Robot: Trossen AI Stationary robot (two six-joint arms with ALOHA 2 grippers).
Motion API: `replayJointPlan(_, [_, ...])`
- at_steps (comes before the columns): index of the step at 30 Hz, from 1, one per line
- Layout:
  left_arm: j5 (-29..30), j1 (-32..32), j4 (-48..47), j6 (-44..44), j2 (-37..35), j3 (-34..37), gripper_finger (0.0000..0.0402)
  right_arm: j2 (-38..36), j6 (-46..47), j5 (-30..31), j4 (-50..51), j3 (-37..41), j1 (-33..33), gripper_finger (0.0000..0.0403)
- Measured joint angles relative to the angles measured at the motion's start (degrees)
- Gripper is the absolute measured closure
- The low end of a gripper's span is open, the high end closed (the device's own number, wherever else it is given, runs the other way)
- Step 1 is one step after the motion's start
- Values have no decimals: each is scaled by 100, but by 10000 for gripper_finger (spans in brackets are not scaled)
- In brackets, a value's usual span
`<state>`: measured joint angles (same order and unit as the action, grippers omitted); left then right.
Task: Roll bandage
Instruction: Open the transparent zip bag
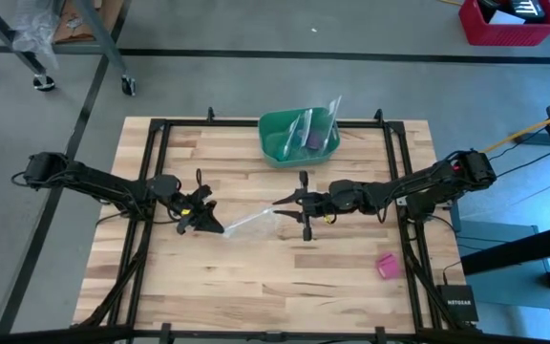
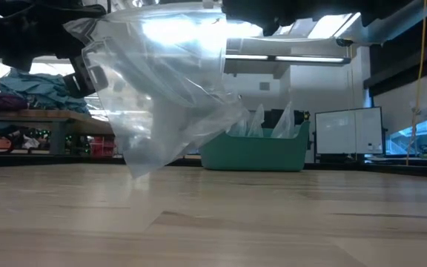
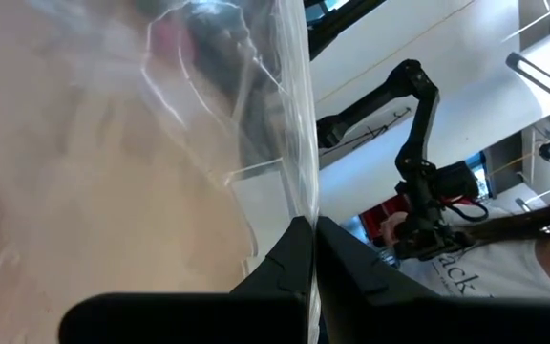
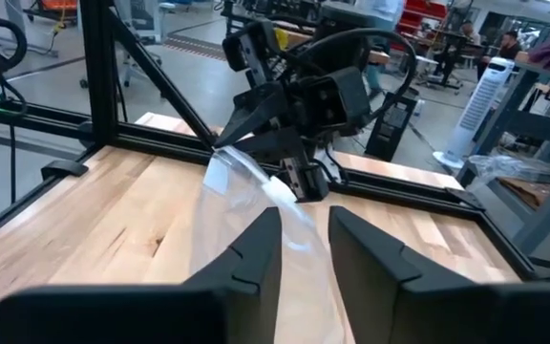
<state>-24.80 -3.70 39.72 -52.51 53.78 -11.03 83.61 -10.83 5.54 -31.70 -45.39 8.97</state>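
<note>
High view: crinkly clear bag (image 1: 251,222), small pink bandage (image 1: 387,266), slatted wooden table (image 1: 256,287).

Plastic bag (image 1: 248,223) mid-table between both arms, bowl (image 1: 273,140) behind, bandage (image 1: 387,266) toward front right.

The table (image 1: 256,277) is pale wood in jointed planks with a smooth matt finish. The bag (image 2: 161,81) is clear, glossy, crinkled plastic film. The bowl (image 1: 277,137) is smooth green plastic. The bandage (image 1: 387,265) looks like soft, matt pink cloth.
</note>
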Motion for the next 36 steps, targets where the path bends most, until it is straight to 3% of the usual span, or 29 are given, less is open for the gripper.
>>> replayJointPlan(5, [0, 0, 1, -1, 0, 0, 401, 160, 14, -27, -171, 0, 0, 319])
replayJointPlan(13, [-2, -2, 19, -2, 0, 0, 401, 807, 60, -559, -236, -467, 0, 351])
replayJointPlan(21, [-4, -2, 16, -2, 0, 0, 401, 805, 7, -628, -99, -605, 0, 376])
replayJointPlan(32, [-4, 0, 0, -2, 0, 0, 401, 802, 215, -836, -66, -605, -38, 277])
replayJointPlan(36, [-4, 0, -3, -2, 0, 0, 401, 802, 213, -1266, -69, -605, -48, 253])
